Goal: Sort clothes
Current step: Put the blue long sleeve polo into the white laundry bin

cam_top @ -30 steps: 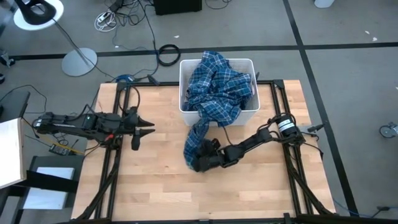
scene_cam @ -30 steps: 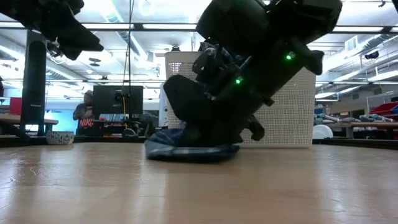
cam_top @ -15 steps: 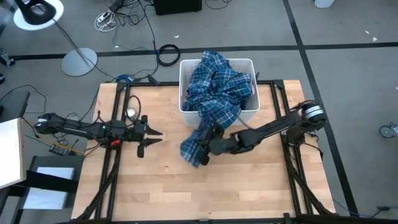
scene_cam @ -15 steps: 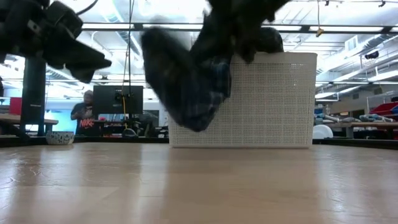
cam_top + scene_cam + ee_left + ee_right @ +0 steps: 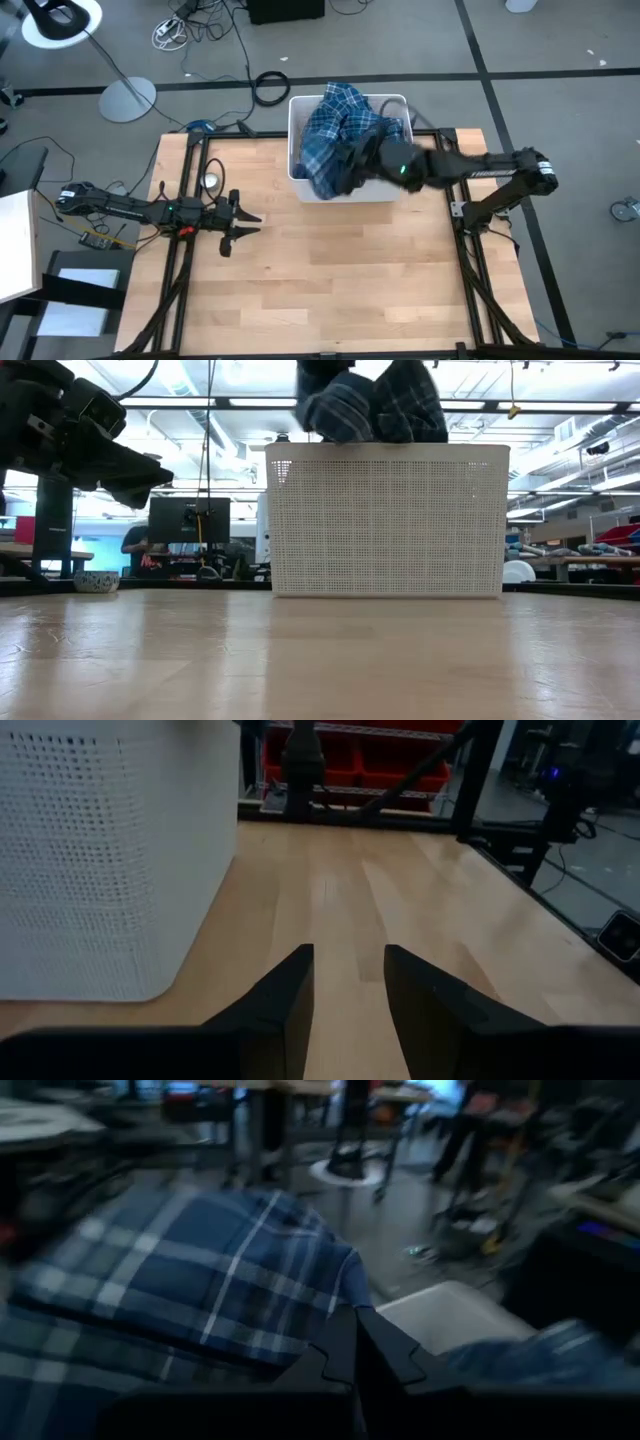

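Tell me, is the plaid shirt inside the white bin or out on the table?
In the bin. The plaid shirt is piled in the white bin, heaped above its rim, with the right gripper on it.

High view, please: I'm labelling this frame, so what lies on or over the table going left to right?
Left gripper, fingers open, over bare wood → plaid shirt heaped in the white bin → right gripper, shut on the shirt above the bin, its arm stretching off to the right.

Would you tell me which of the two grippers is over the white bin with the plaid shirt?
The right gripper: it is above the bin, shut on the plaid shirt. The left gripper hovers open over bare table.
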Available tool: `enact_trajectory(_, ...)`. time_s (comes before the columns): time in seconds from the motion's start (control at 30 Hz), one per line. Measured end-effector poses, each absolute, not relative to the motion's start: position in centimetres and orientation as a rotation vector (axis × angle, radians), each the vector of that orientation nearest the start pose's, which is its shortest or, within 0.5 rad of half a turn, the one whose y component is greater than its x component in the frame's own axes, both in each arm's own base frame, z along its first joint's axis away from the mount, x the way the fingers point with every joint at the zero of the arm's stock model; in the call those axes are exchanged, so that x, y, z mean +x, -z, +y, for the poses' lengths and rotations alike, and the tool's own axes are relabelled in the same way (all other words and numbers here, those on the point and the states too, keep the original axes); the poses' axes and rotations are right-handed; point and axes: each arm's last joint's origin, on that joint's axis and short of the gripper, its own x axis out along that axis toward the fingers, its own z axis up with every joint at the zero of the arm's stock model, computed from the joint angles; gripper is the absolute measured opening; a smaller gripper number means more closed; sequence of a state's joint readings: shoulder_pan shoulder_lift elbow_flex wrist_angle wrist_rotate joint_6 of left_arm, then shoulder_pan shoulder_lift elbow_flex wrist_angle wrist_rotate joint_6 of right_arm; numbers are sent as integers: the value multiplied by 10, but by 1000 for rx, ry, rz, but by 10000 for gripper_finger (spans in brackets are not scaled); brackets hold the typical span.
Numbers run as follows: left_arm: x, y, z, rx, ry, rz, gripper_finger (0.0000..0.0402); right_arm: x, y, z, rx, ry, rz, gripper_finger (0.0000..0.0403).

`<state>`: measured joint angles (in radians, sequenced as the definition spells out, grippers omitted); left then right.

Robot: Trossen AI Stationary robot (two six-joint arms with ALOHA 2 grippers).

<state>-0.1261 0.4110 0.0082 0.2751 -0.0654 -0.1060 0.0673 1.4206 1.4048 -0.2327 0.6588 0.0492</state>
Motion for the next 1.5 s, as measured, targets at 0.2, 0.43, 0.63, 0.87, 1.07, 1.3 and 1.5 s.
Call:
enact_trajectory(0.2, 122, -158, -14, -74, 66, 108, 128, 303, -433, -39, -101, 693, 217, 0)
enact_trajectory(0.43, 119, -161, -10, -76, 41, 78, 128, 296, -429, -78, -26, 698, 330, 0)
enact_trajectory(0.63, 108, -167, -6, -81, 20, 14, 128, 296, -398, -98, 98, 722, 547, 0)
enact_trajectory(0.87, 97, -170, -5, -85, 22, -43, 128, 321, -352, -117, 206, 677, 750, 0)
enact_trajectory(1.07, 97, -168, -6, -136, 24, -19, 128, 345, -288, -152, 520, 704, 905, 0)
enact_trajectory(1.3, 98, -170, -6, -167, 27, -34, 128, 354, -223, -189, 849, 875, 1024, 0)
enact_trajectory(1.5, 98, -172, -6, -166, 27, -52, 128, 355, -212, -192, 930, 914, 1030, 0)
